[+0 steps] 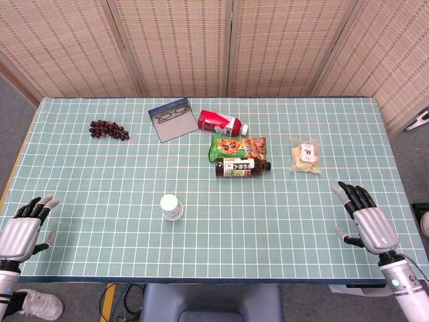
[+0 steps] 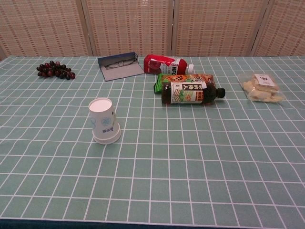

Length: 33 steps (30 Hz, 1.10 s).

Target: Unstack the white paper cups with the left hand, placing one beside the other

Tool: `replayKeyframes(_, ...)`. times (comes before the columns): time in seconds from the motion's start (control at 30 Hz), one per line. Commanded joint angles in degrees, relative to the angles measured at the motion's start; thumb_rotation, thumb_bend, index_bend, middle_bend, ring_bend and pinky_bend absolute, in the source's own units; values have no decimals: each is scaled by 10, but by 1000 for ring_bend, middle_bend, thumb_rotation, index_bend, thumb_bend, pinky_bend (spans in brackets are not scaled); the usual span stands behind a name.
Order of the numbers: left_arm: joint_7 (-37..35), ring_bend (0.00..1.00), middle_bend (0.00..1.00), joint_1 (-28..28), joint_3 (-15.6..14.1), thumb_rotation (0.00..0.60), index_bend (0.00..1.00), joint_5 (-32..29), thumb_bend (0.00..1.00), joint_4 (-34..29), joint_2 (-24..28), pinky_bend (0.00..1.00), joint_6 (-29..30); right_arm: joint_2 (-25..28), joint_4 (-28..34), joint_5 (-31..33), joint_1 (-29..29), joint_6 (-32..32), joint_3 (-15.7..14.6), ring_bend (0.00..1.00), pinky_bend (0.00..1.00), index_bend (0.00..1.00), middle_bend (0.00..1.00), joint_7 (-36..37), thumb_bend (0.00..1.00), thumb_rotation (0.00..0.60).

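Observation:
A stack of white paper cups stands upside down on the green checked tablecloth, left of the middle near the front; the chest view shows the cups with blue print on the side. My left hand hovers over the table's front left edge, fingers apart, holding nothing, well left of the cups. My right hand hovers over the front right with fingers spread and holds nothing. Neither hand appears in the chest view.
Behind the cups lie a dark bottle, a green snack bag, a red bottle and a blue glasses case. Grapes sit at back left, a bag of biscuits at right.

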<state>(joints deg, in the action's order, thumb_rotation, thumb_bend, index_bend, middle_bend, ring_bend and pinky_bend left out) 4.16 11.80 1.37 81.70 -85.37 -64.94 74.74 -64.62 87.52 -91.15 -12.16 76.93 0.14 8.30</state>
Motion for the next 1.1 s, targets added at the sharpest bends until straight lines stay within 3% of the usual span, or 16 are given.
replayKeyframes(0.03, 1, 80, 98, 2, 0, 600, 190, 0, 406, 3, -2, 170, -4, 0, -3, 3, -1, -4, 0, 0, 0, 0, 0, 1, 252, 600)
replayKeyframes(0.37, 0, 80, 98, 28, 6, 600, 190, -6, 406, 11, -9, 170, -45, 6, -2, 6, -5, -3, 5, 0, 0, 0, 0, 21, 251, 600)
replayKeyframes(0.73, 78, 79, 98, 102, 36, 600, 188, -60, 406, -28, -4, 170, -146, 20, -13, 23, -15, -16, 17, 0, 0, 0, 0, 62, 252, 600)
replayKeyframes(1.1, 193, 68, 95, 184, 72, 600, 138, -180, 406, -92, 12, 170, -229, 28, -29, 46, -31, -44, 30, 0, 0, 0, 0, 90, 251, 600)
